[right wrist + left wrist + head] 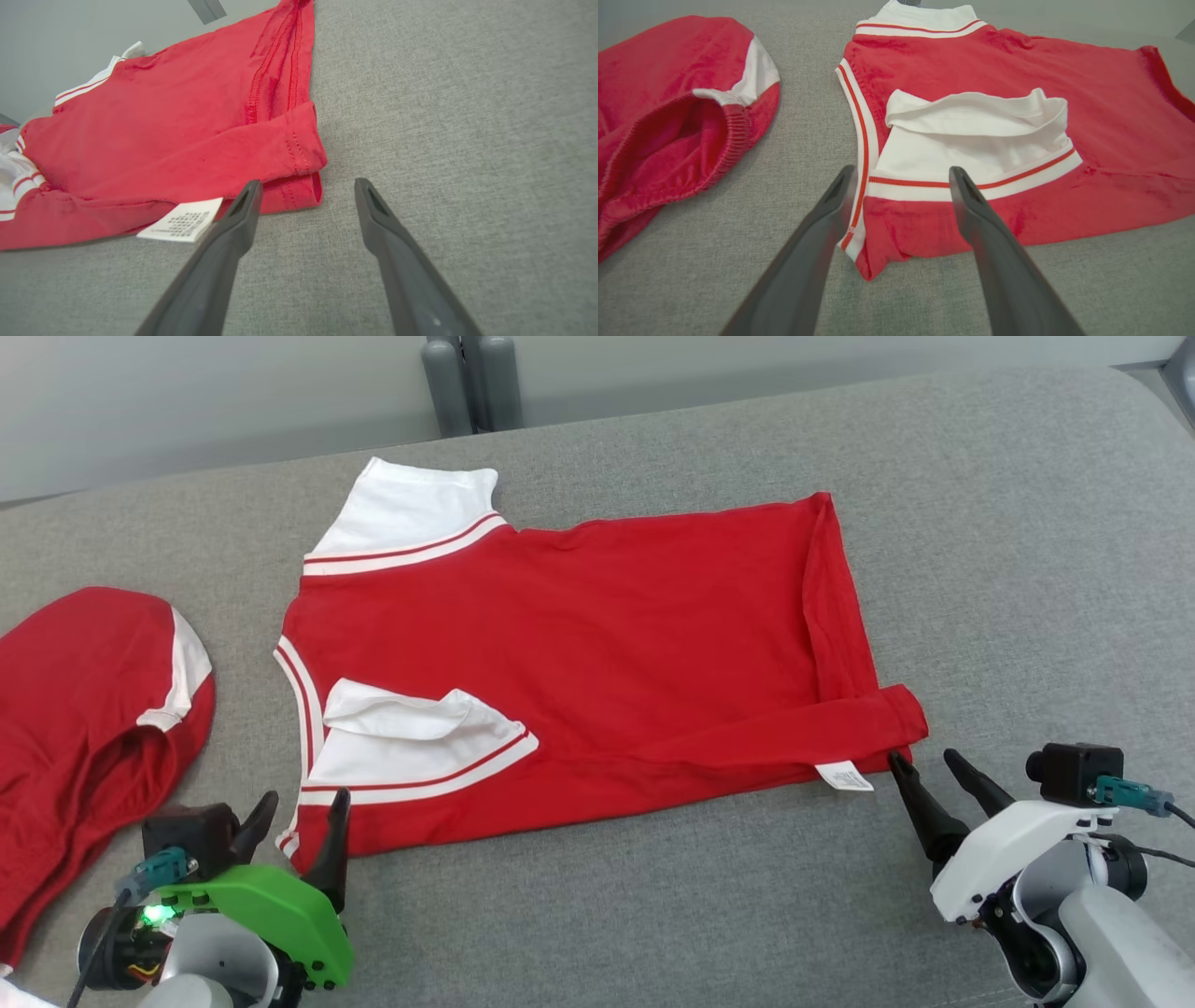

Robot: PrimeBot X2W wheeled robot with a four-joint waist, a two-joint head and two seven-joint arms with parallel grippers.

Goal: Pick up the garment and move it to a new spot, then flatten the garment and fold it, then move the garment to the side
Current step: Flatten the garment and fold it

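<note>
In the head view, the garment (pixel 579 653) is lying spread on the grey surface (pixel 1027 569), neck end to the left and hem to the right. Its far white sleeve (pixel 411 509) is sticking out at the top, and its near sleeve (pixel 420 747) is lying folded over the red body. A red cloth (pixel 84 728) is lying bunched at the left, apart from the garment. The left gripper (pixel 306 798) is standing wide open at the near left corner and gripping nothing. The right gripper (pixel 922 758) is also gaping wide and empty at the near right corner, its left fingertip just beside the hem and a white label (pixel 845 775).

In the left wrist view, the two fingers are straddling the garment's near corner, with the striped white trim between them. Whether they are touching the fabric is not clear.

In the right wrist view, the spread fingers are pointing at the folded hem corner. The left finger is lying beside the label and the right one over bare grey surface
</note>
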